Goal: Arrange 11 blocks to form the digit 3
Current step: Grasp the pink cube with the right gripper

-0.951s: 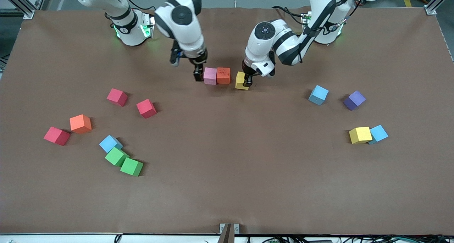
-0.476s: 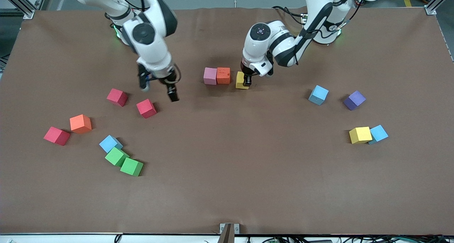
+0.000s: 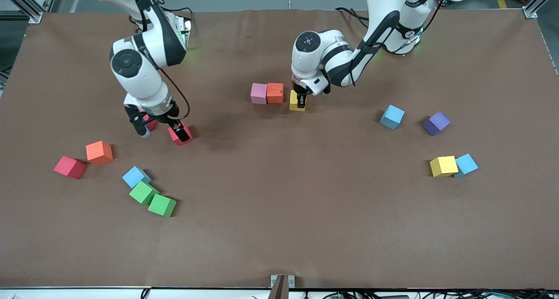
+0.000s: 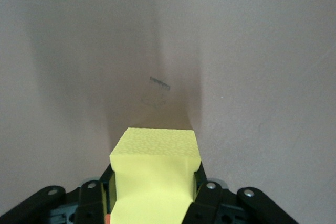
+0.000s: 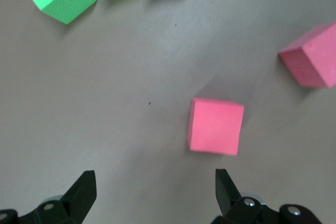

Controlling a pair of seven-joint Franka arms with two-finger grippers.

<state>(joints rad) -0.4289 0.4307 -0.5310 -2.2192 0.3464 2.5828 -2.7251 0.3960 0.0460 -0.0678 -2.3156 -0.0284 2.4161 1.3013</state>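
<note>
A pink block [image 3: 258, 93] and an orange block [image 3: 275, 92] touch in a row in the middle of the table near the bases. My left gripper [image 3: 300, 100] is shut on a yellow block [image 3: 295, 103] [image 4: 155, 166] just beside the orange one, toward the left arm's end, with a small gap between them. My right gripper [image 3: 162, 131] [image 5: 155, 188] hangs open over two red blocks; one red block [image 3: 178, 136] [image 5: 216, 126] is by one finger [image 3: 183, 132], and the arm partly hides the other red block [image 3: 150, 123] [image 5: 311, 59].
Toward the right arm's end lie an orange block [image 3: 99, 152], a red block [image 3: 70, 167], a blue block [image 3: 136, 176] and two green blocks [image 3: 143, 192] [image 3: 162, 205]. Toward the left arm's end lie a blue block [image 3: 392, 116], a purple block [image 3: 436, 123], and a yellow block [image 3: 443, 166] touching a blue one [image 3: 466, 164].
My right arm has swung away from the pink block to over the two red blocks, still open. My left gripper still holds the yellow block close to the orange one.
</note>
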